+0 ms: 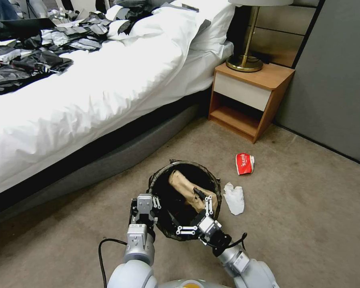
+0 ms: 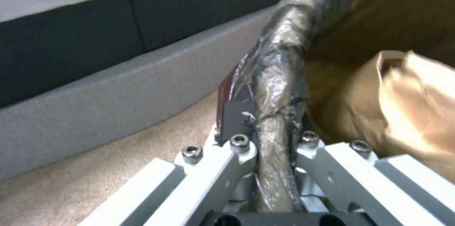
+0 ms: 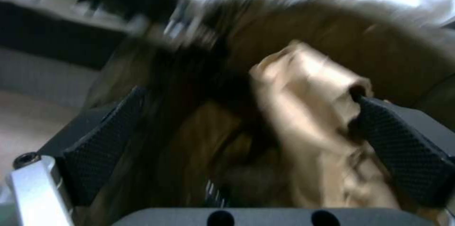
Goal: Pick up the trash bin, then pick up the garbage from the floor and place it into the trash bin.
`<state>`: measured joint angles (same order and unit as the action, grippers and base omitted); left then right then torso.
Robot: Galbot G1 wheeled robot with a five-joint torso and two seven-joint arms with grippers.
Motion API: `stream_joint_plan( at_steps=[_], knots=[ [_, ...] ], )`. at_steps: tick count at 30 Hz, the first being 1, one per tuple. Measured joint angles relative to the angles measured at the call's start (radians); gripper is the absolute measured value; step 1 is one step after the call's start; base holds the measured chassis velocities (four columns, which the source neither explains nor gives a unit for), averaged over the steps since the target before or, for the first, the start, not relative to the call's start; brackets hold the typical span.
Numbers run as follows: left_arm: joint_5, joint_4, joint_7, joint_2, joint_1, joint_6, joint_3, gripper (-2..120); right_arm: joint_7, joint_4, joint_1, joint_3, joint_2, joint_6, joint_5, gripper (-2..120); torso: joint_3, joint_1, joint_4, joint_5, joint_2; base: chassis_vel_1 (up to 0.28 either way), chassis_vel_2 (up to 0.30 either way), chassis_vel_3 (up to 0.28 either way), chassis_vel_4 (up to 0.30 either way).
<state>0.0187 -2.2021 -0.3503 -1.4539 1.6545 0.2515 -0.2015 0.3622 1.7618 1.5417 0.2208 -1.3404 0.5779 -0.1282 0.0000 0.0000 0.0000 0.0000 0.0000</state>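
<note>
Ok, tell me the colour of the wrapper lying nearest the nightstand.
Red and white wrapper, clearest in the head view.

It was a bedroom: a white-sheeted bed stood beside a wooden nightstand carrying a brass lamp.

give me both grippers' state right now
left gripper: shut on the trash bin rim.
right gripper: open over the brown paper bag.
</note>
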Motion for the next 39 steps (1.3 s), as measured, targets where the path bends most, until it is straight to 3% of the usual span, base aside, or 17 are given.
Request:
stream_joint_plan(
  at_steps=[14, 31, 39],
  knots=[
    [-0.033, -0.017, -0.009, -0.001, -0.023, 0.012, -0.031, 0, 0.065, -0.041, 0.038, 0.033, 0.046, -0.003, -0.027, 100, 0.000, 0.000, 0.0001, 0.0002, 0.000, 0.000, 0.000, 0.000, 0.000],
    [-0.048, -0.019, -0.011, -0.001, -0.026, 0.019, -0.036, 0, 0.085, -0.035, 0.048, 0.037, 0.034, 0.028, -0.049, 100, 0.000, 0.000, 0.0000, 0.0000, 0.000, 0.000, 0.000, 0.000, 0.000],
    [-0.046, 0.034, -0.010, -0.002, -0.036, 0.018, -0.044, 0, -0.021, 0.080, 0.073, 0.071, -0.010, 0.094, -0.039, 100, 0.000, 0.000, 0.0000, -0.0001, 0.000, 0.000, 0.000, 0.000, 0.000]
  ],
)
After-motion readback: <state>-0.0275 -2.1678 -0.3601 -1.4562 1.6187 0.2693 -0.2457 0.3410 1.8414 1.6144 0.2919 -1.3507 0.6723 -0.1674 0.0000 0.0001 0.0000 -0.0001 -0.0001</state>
